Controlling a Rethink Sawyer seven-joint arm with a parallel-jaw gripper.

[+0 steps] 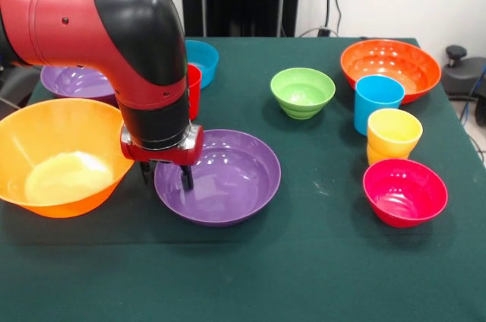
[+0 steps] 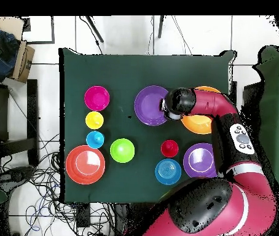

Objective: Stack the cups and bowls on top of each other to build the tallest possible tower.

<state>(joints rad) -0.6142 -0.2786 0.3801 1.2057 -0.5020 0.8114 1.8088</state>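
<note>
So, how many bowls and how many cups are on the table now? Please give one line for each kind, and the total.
Bowls: 7 (two purple, yellow-orange, orange, blue, green, magenta-pink)
Cups: 3 (red, light blue, yellow)
Total: 10

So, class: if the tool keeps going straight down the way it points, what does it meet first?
Probably the near purple bowl. The tool points down over that bowl's rim on the yellow-orange bowl's side; whether it already touches the rim is unclear.
</note>
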